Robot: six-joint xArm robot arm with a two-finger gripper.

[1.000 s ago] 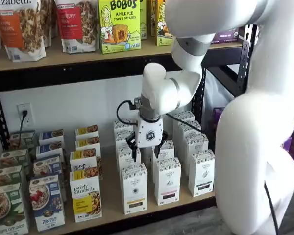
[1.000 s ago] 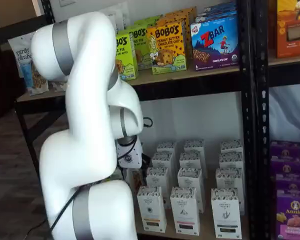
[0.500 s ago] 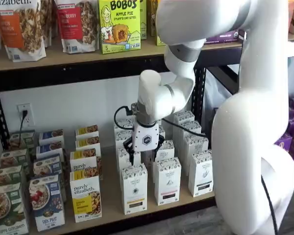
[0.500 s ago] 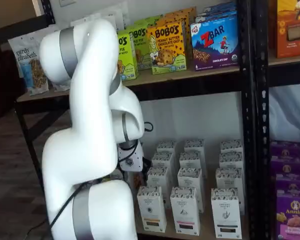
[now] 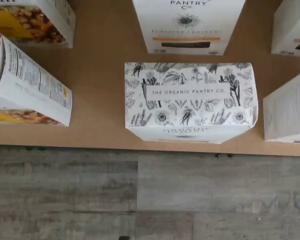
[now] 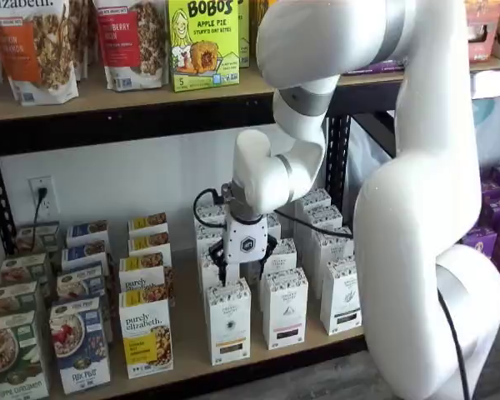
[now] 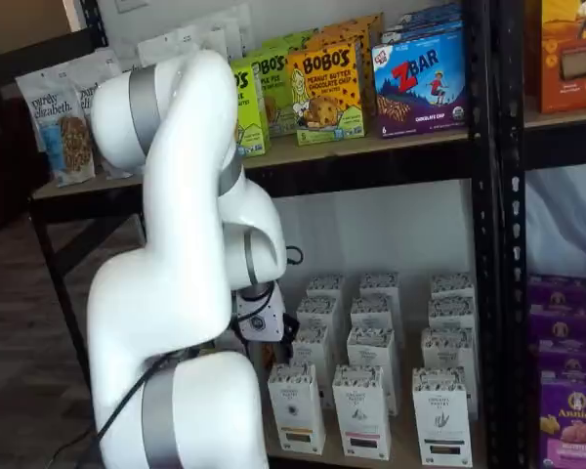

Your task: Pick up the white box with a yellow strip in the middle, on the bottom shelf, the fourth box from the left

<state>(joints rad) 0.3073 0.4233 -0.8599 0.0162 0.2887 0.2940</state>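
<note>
Down on the bottom shelf (image 6: 187, 321), a light wood board with a black front rail, small cartons stand in rows. Behind the end effector (image 6: 244, 268) stands the white box (image 6: 228, 322), at the front of its row; its black fingers hang apart higher than the box's patterned top and in front of it, holding nothing. Seen from the wrist view, that top (image 5: 190, 95) reads "The Organic Pantry Co." Beyond the shelf's edge runs grey wood-look flooring (image 5: 150, 195). Behind the end effector a white wall carries a power outlet (image 6: 42, 196).
</note>
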